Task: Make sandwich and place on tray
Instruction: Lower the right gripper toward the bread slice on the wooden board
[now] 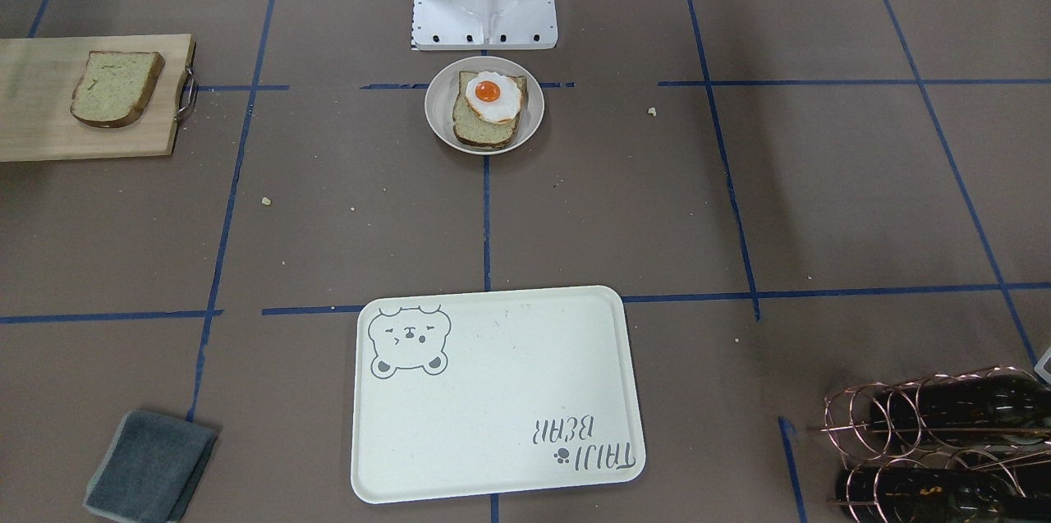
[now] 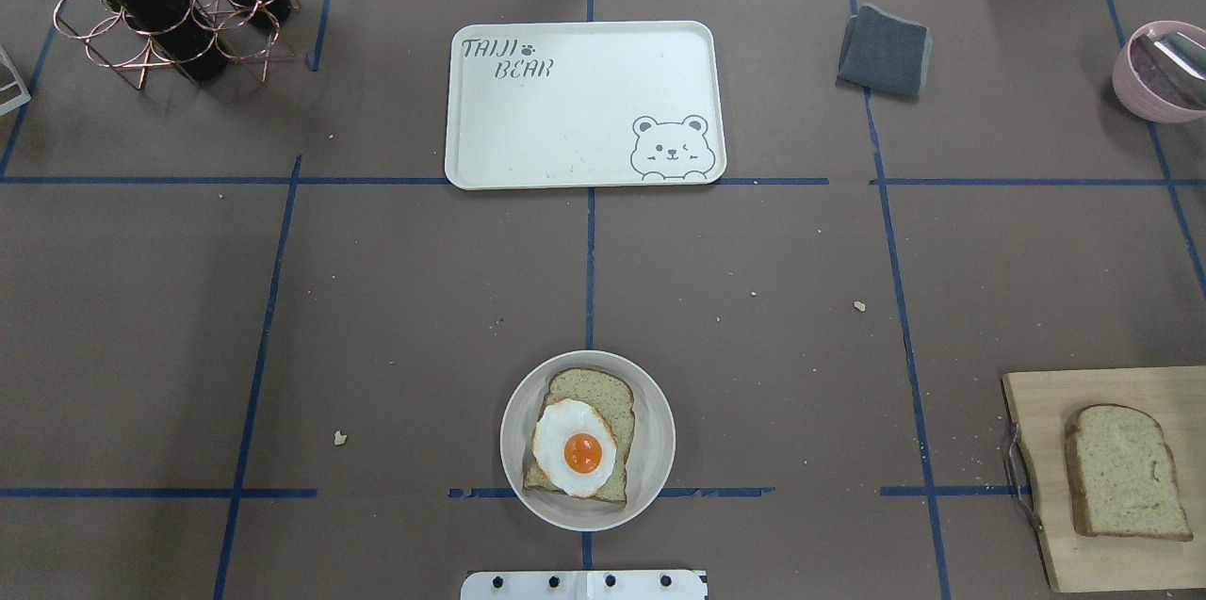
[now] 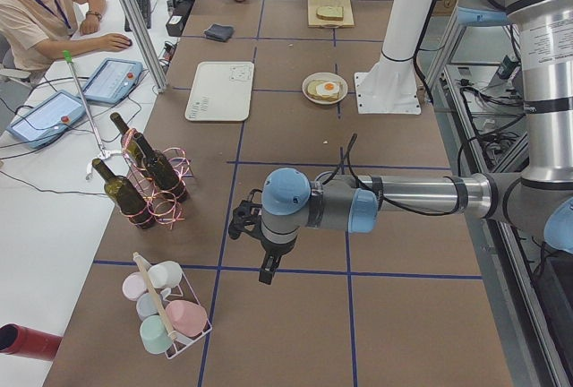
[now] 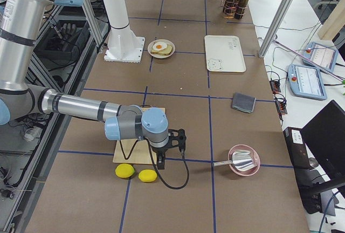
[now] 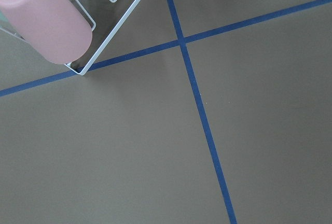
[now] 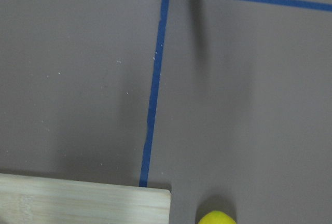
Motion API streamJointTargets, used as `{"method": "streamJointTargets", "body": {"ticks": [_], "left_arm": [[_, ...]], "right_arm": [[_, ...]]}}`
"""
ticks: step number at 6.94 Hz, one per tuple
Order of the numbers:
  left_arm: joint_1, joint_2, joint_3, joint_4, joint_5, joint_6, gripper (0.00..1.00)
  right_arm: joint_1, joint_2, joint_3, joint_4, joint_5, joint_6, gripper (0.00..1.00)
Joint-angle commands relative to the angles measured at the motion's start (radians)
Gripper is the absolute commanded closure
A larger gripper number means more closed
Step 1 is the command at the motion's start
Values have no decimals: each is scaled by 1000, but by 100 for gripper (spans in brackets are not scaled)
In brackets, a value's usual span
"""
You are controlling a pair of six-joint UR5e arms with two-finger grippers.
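A small off-white bowl [image 2: 660,440] near the robot's base holds one slice of speckled bread [image 2: 603,393] with a fried egg [image 2: 575,447] on top, uncovered. A second bread slice [image 2: 1126,473] lies on the wooden cutting board [image 2: 1046,525] at the robot's right. The cream tray [image 2: 565,110] with a bear drawing lies bare at the table's far middle. My left gripper [image 3: 266,272] hangs over bare table far to the left; my right gripper [image 4: 180,145] hangs by the cutting board's outer end. Both show only in side views, so I cannot tell whether they are open or shut.
A grey cloth [image 2: 883,51] lies right of the tray. A wire rack of wine bottles [image 2: 160,7] stands far left. A pink bowl [image 2: 1154,72] sits far right. Two lemons [image 4: 135,172] lie past the board. A cup rack [image 3: 166,311] stands near the left gripper.
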Motion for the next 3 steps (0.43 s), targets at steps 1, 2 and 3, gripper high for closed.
{"method": "streamJointTargets", "body": {"ticks": [1, 2, 3], "left_arm": [[0, 0, 2, -23, 0, -1, 0], [0, 0, -6, -23, 0, -1, 0], [0, 0, -7, -25, 0, -1, 0]], "right_arm": [[-24, 27, 1, 92, 45, 18, 0], [-22, 15, 16, 107, 114, 72, 0], [-54, 1, 29, 178, 123, 175, 0]]}}
